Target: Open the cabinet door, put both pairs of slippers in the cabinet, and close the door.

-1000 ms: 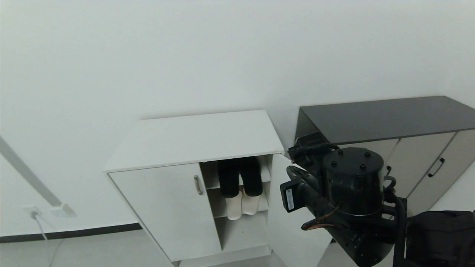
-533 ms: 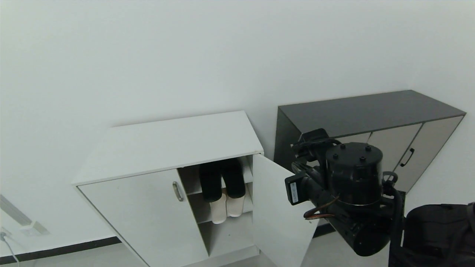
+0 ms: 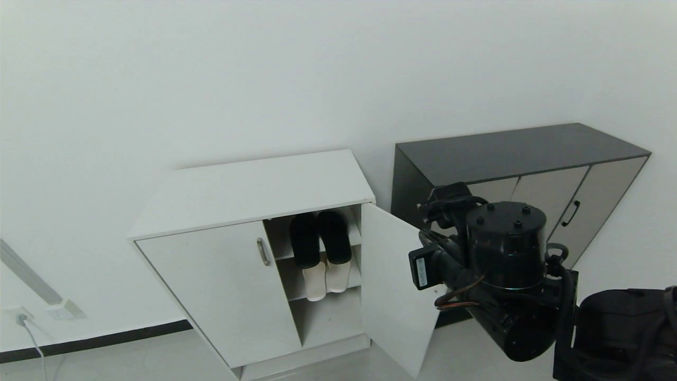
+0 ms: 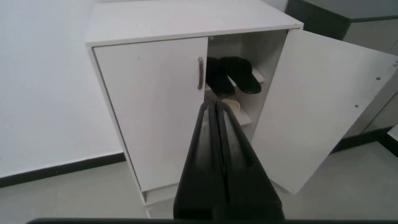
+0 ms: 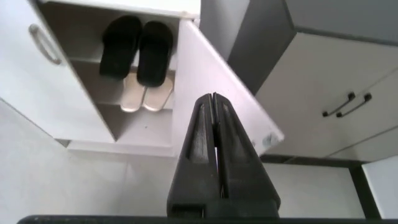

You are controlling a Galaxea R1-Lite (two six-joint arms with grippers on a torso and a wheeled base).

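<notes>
White cabinet point(image 3: 254, 196) is standing on pale floor point(image 3: 132, 362) against a bare wall point(image 3: 264, 79) at the head view's lower centre, black slippers point(image 3: 320, 238) above white slippers point(image 3: 325, 278) inside, and its door point(image 3: 394, 286) is hanging open, so the pressed-together left pincer point(image 4: 216, 104) and right pincer point(image 5: 213, 98) are likely risking a glancing push leaving it ajar.

The head camera looks down from high up at the white cabinet point(image 3: 254, 193). The wrist cameras look past the left hand point(image 4: 216, 107) and the right hand point(image 5: 213, 99), from nearer, into that cabinet's open side.
</notes>
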